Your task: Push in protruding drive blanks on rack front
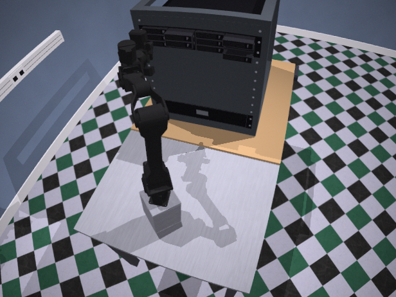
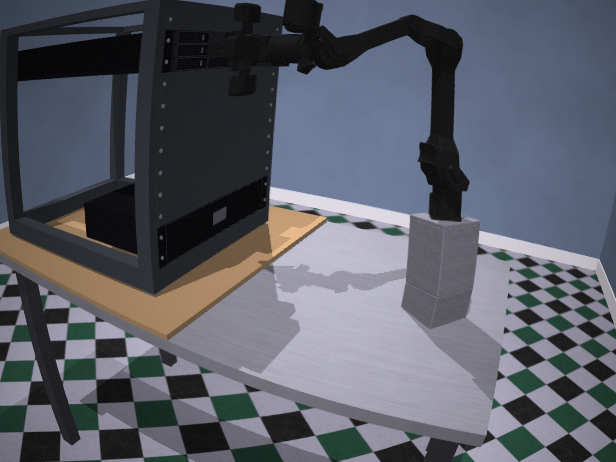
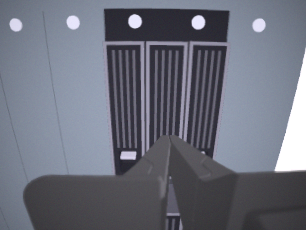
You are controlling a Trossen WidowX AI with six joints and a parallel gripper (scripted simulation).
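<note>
The dark rack (image 1: 206,64) stands on a tan board (image 1: 267,128) at the back of the table. A grid of vented drive blanks fills the top of its front. A blank in the second column (image 1: 179,35) and two at the right end (image 1: 239,42) (image 1: 237,56) stand out further than their neighbours. My gripper (image 1: 150,38) is shut and empty, level with the left column of blanks. In the wrist view its closed fingertips (image 3: 170,142) point at the middle blank (image 3: 167,95) of three. I cannot tell if they touch it. In the side view the gripper (image 2: 227,50) is at the rack's front face.
A black unit (image 1: 206,113) sits in the rack's bottom front. The arm's grey pedestal (image 1: 162,215) stands on the metal table top (image 1: 206,206). The rack (image 2: 145,140) has open sides, and the board's edge is close to its feet.
</note>
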